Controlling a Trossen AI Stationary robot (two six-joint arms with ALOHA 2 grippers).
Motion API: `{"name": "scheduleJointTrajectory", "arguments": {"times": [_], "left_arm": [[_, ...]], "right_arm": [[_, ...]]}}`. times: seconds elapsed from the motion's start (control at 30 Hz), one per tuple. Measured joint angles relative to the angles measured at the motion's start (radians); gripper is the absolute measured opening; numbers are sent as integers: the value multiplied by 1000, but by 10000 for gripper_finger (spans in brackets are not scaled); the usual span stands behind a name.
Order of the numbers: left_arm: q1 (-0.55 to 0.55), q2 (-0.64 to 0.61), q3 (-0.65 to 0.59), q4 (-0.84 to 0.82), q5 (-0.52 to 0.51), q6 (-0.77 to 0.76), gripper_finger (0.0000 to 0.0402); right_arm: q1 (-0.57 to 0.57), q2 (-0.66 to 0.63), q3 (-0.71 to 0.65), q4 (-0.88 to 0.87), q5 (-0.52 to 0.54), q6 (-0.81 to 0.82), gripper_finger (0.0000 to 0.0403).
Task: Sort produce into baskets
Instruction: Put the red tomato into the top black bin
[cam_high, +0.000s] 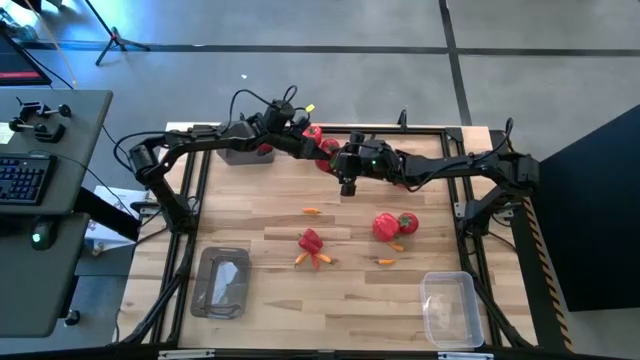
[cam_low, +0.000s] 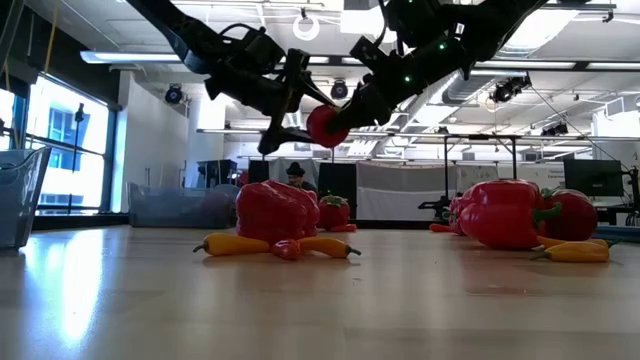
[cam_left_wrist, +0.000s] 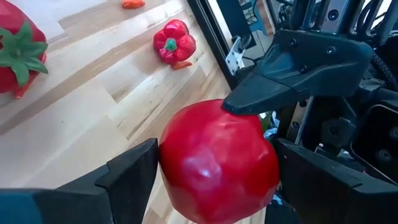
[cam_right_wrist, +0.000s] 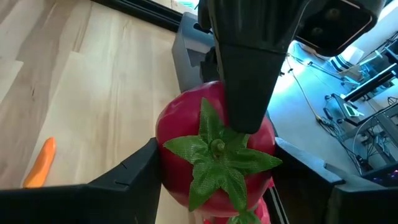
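Both grippers are meeting on one red fruit above the table's far edge.
The left gripper (cam_left_wrist: 211, 180) is clamping the round red fruit (cam_left_wrist: 217, 162); the right gripper (cam_right_wrist: 214, 180) is clamping it too, stem-side.

Both my arms reach in over the far middle of the table and meet above it. My left gripper (cam_high: 312, 134) and my right gripper (cam_high: 335, 150) face each other, fingers of both closed on one round red fruit (cam_left_wrist: 217, 163).
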Motion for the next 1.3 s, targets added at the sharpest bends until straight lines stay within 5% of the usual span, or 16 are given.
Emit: {"name": "scheduleJointTrajectory", "arguments": {"times": [0.37, 0.83, 1.17, 1.3], "left_arm": [[0, 0, 0, -19, 34, 19, 260], [18, -2, 2, -52, 77, 96, 241], [63, -15, -3, -69, 58, 227, 239], [88, -51, -3, -105, -27, 339, 239]], "right_arm": [[1, 0, 0, 8, -1, -19, 243], [10, 0, 1, 3, 11, -19, 327], [8, -84, 2, -129, 186, -13, 327], [-17, -111, 3, -216, 190, 76, 295]]}}
